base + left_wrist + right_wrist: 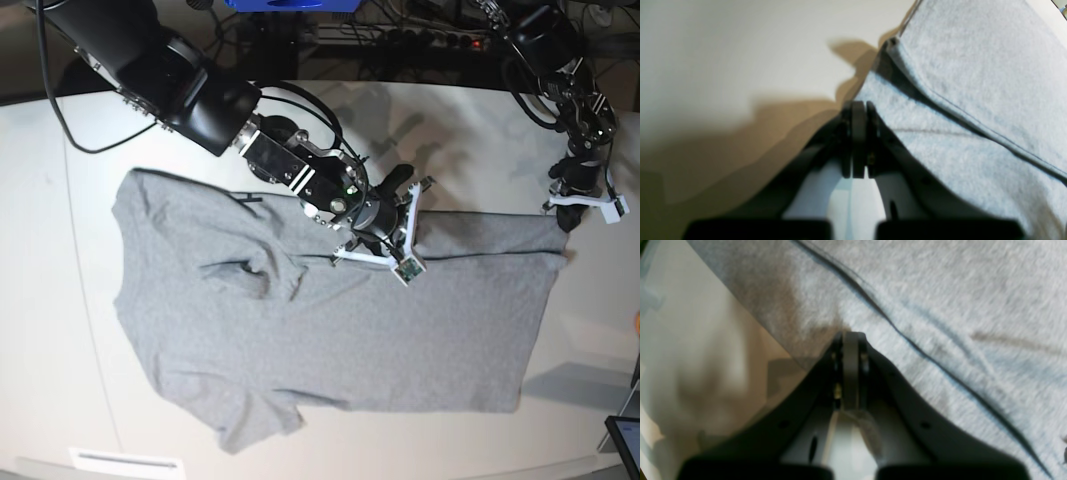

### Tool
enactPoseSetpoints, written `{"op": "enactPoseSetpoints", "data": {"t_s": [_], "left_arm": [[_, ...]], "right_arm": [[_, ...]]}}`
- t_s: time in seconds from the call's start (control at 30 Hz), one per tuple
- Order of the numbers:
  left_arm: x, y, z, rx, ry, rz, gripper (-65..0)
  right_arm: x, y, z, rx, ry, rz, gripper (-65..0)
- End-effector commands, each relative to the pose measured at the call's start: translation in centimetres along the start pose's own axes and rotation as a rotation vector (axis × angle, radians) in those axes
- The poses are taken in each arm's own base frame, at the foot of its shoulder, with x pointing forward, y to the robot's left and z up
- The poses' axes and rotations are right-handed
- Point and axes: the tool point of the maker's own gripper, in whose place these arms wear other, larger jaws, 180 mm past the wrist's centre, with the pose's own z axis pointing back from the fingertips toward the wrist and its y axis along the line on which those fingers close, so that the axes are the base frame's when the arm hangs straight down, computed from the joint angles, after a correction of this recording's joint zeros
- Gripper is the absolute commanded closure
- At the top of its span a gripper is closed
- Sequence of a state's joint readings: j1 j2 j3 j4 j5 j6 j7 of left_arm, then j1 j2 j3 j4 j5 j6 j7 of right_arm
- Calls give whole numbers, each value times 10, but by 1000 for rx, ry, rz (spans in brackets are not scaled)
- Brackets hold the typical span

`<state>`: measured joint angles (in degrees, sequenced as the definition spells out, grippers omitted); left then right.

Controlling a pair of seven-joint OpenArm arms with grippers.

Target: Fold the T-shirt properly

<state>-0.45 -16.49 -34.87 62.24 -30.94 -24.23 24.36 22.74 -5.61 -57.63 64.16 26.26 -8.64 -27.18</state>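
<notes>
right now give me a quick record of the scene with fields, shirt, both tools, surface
garment: T-shirt, heather grey, plain side up, spread out, far edge folded over along a strip
left tool: shut, at the shirt's edge near the hem corner
right tool: shut, over the fold line in the shirt's middle
held cloth: cannot tell for either tool
surface: white table
fold state: partly started, near sleeve still out

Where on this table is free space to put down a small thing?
Bare table lies left of the T-shirt, also along the near edge below its side. The far side is crowded: both arms work over the shirt's top fold there.
</notes>
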Motion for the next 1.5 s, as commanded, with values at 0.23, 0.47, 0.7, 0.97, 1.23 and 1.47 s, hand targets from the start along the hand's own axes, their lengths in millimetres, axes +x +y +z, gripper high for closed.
{"op": "enactPoseSetpoints", "data": {"t_s": [0.23,0.47,0.7,0.97,1.23,1.47], "left_arm": [[-6,7,2,23,50,-29,0],[-7,7,2,24,53,-31,0],[-7,7,2,24,53,-31,0],[-7,7,2,24,54,-29,0],[-7,6,1,23,52,-28,0],[-6,6,1,22,51,-27,0]], "right_arm": [[44,3,3,15,-133,10,-1],[44,-13,-7,12,-147,-73,-1],[48,-9,-6,19,-156,-77,-1],[45,-9,-7,18,-149,-80,-1],[23,-14,-13,-1,-103,-94,-1],[25,-15,-13,-3,-121,-95,-1]]}}
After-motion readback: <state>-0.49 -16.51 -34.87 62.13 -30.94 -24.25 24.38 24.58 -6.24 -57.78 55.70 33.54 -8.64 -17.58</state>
